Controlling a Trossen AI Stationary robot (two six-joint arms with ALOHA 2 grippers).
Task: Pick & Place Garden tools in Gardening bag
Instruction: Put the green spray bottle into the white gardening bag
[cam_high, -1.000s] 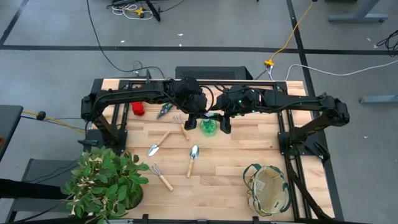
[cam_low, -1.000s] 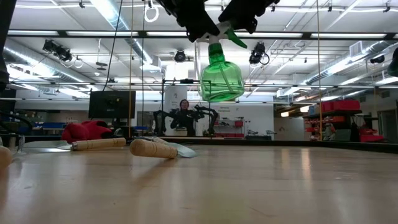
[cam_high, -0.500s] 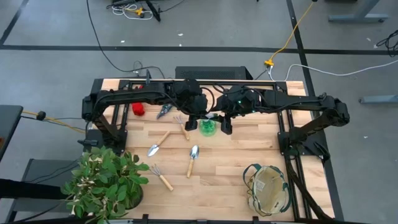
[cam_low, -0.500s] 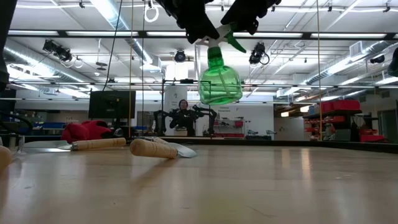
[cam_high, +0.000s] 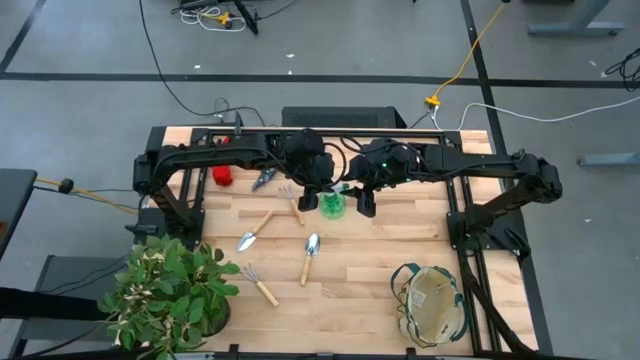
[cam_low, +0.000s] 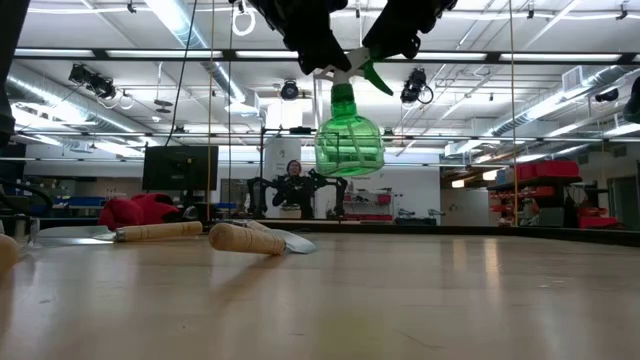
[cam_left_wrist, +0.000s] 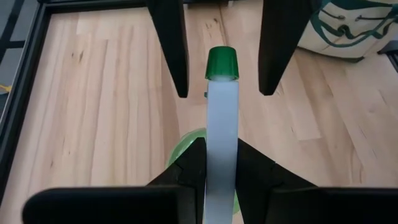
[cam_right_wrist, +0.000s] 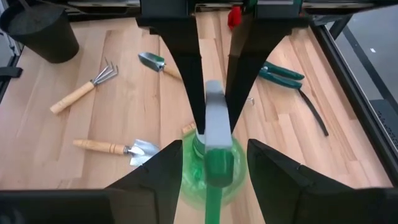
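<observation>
A green spray bottle (cam_low: 350, 142) with a white head and green nozzle hangs in the air over the table's far middle; it also shows in the high view (cam_high: 333, 206). My left gripper (cam_high: 320, 196) is shut on its head. My right gripper (cam_high: 360, 203) is open; its fingers stand on either side of the bottle (cam_right_wrist: 205, 171) without touching it. Trowels (cam_high: 250, 235) (cam_high: 311, 255), rakes (cam_high: 260, 287) (cam_high: 293, 205), dark shears (cam_high: 265, 178) and red gloves (cam_high: 222, 176) lie on the table. The beige bag (cam_high: 430, 305) stands at the near right. My left gripper pinches the bottle's white spray head (cam_left_wrist: 221, 118) between its two fingers (cam_right_wrist: 186, 74), behind the green nozzle cap (cam_left_wrist: 221, 62). The fingers slant down from above. The bottle hangs upright below them, lifted clear of the table.
A leafy potted plant (cam_high: 170, 295) stands at the near left corner. The arms' black frames (cam_high: 470, 220) run along the table's left and right sides. Bare wood lies between the bottle and the bag. A person sits in the room behind the table (cam_low: 295, 180).
The spray bottle in my left gripper has come down slightly toward the table together with the fingers. It stays clear of the table. My right gripper stays open beside it.
</observation>
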